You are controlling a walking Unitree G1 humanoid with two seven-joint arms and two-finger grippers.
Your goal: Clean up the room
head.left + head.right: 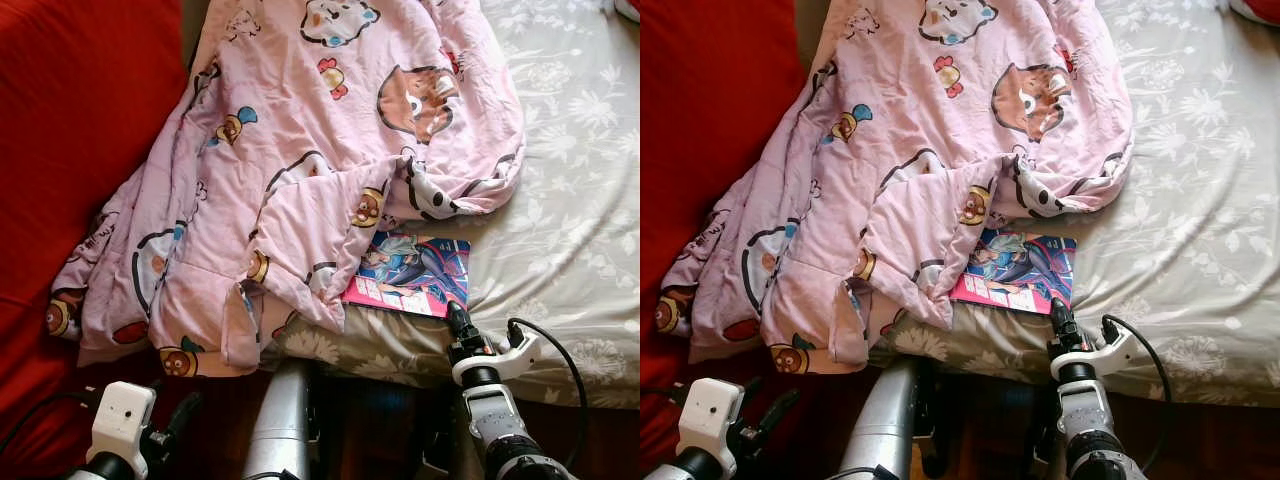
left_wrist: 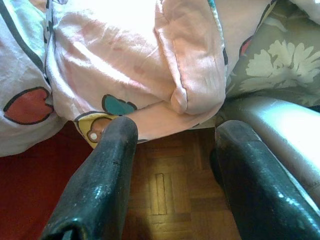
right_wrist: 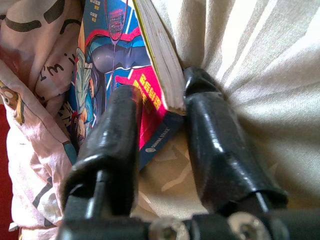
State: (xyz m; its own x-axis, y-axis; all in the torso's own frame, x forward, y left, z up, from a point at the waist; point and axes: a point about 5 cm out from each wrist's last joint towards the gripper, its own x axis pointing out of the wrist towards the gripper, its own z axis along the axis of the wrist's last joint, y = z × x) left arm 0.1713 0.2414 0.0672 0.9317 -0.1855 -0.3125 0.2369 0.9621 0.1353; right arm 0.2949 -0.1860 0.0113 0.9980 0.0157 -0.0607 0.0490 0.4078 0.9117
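- Comic book (image 1: pixel 410 273) lies at the lower centre of the frame, on the near edge of the bed (image 1: pixel 570 230), with its upper left corner under the pink blanket (image 1: pixel 300 170).
- It looks thin and light, with a glossy cover that I judge to be slippery; it bends easily, so the firm page edge is the best place to hold it.
- Right gripper (image 3: pixel 161 117) is at the lower corner of the book, its jaws apart around that corner: one finger over the cover, the other pressing into the sheet beside the page edge.
- The grip must close squarely, or the cover may slide out.
- Left gripper (image 2: pixel 172 160) hangs low at the lower left, jaws apart and empty, over the wooden floor (image 2: pixel 165 195) near the blanket hem.
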